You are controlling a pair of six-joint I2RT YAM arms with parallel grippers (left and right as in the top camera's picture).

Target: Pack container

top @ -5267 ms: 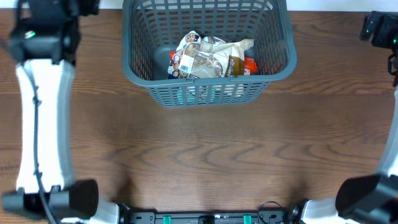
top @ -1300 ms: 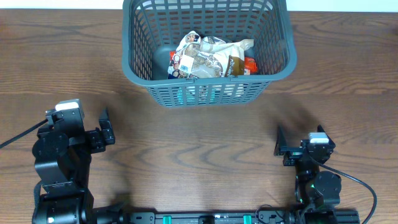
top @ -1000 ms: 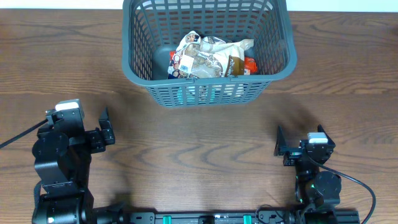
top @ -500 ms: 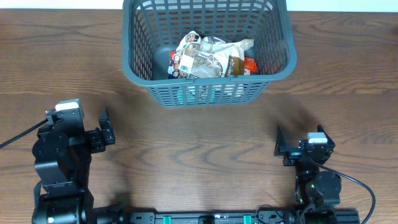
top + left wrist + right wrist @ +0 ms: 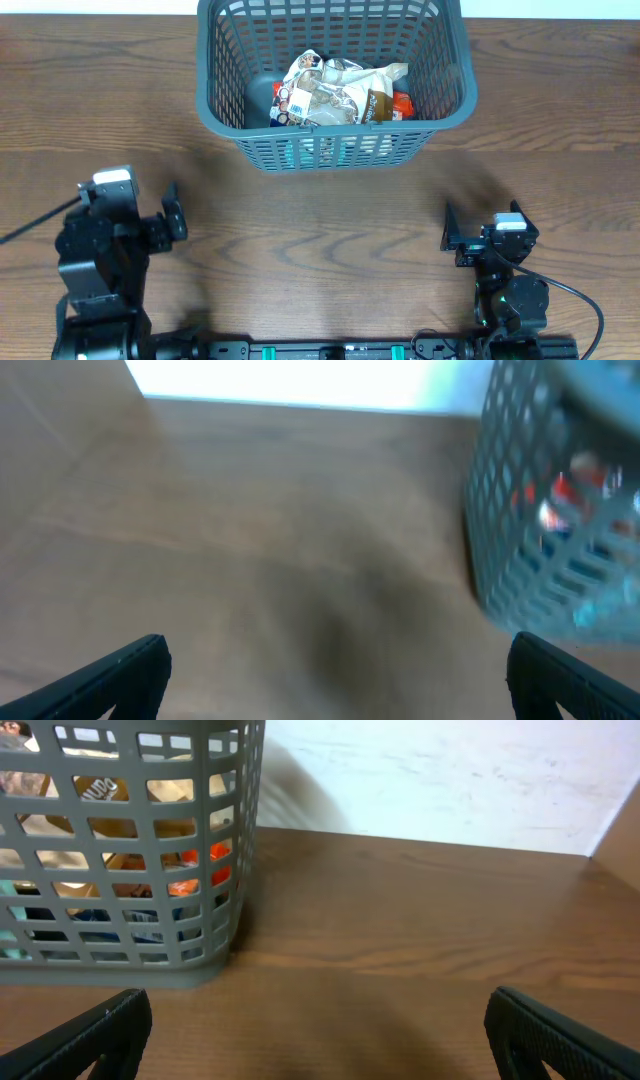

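Observation:
The container (image 5: 330, 152), a large dark grey lattice basket, stands at the far middle of the wooden table. Inside it lie crinkled snack packets (image 5: 340, 88) in white, red and brown. My left gripper (image 5: 172, 212) is moving high above the table at the near left, well short of the basket, and is open with nothing between its fingers. In the blurred left wrist view the container (image 5: 540, 540) is ahead to the right of the gripper (image 5: 340, 680). My right gripper (image 5: 455, 232) sits at the near right, open and empty. The right wrist view has the container (image 5: 120, 850) ahead to the left of the gripper (image 5: 320, 1035).
Bare brown wood (image 5: 320, 240) lies between both grippers and the basket. A white wall (image 5: 450, 780) rises behind the table's far edge. The arms' base rail (image 5: 330, 350) runs along the near edge.
Both arms have folded back from beside the table's far corners to the near edge. In the last half second the left arm shifted slightly. The basket and its packets have not moved.

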